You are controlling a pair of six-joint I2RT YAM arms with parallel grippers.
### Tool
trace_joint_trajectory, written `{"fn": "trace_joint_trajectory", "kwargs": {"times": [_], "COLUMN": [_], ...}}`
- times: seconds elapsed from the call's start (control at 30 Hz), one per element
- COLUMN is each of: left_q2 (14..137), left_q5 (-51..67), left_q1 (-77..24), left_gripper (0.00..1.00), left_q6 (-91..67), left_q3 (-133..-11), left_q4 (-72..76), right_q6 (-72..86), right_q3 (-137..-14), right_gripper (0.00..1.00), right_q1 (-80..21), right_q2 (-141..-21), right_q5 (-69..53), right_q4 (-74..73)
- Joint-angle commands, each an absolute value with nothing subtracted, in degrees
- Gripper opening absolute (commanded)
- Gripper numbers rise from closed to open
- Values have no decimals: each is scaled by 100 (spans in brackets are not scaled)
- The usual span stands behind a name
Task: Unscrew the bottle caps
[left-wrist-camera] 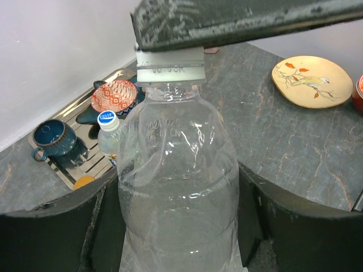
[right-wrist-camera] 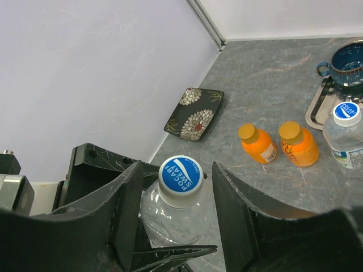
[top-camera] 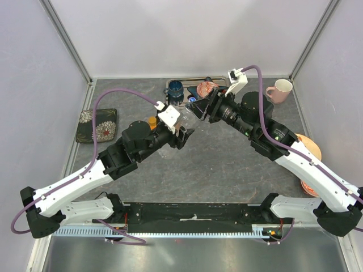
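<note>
Clear bottle (left-wrist-camera: 178, 187): cap (right-wrist-camera: 180, 174) points at our right claw (right-wrist-camera: 178, 187)
Left claw (left-wrist-camera: 178, 195): grasping its body
Right claw: released, straddling cap

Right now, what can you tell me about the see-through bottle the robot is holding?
The clear bottle is thin see-through plastic with raised lettering near the shoulder and clear liquid inside. Its cap, blue on top with white writing, is on. The left gripper clamps its body from both sides; the right gripper has its fingers close on either side of the cap.
</note>
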State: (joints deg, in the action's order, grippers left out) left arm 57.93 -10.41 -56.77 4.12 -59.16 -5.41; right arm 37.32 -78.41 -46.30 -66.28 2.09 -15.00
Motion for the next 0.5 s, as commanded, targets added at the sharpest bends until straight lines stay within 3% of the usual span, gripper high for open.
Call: {"fn": "trace_joint_trajectory", "kwargs": {"times": [0.0, 0.23, 0.37, 0.47], "left_q2": [5669, 5634, 5634, 5643], "left_q5": [-1072, -1099, -1125, -1125], "left_q1": [-5713, -5722, -5713, -5713], "left_gripper": [32, 32, 32, 32], "left_q6": [615, 615, 633, 624], "left_q3": [-5845, -5801, -5801, -5792], "left_q4": [-185, -123, -97, -105], "right_q6": [3762, 3762, 3788, 3779], "right_q3": [-7814, -7708, -7655, -7638], "right_gripper": [57, 47, 56, 56], "right_q1": [-4667, -4676, -4685, -4685], "right_q2": [-6644, -6688, -6645, -6618], "right_q5": [316, 255, 281, 316], "right_q4": [-1186, -1195, -1204, -1222]}}
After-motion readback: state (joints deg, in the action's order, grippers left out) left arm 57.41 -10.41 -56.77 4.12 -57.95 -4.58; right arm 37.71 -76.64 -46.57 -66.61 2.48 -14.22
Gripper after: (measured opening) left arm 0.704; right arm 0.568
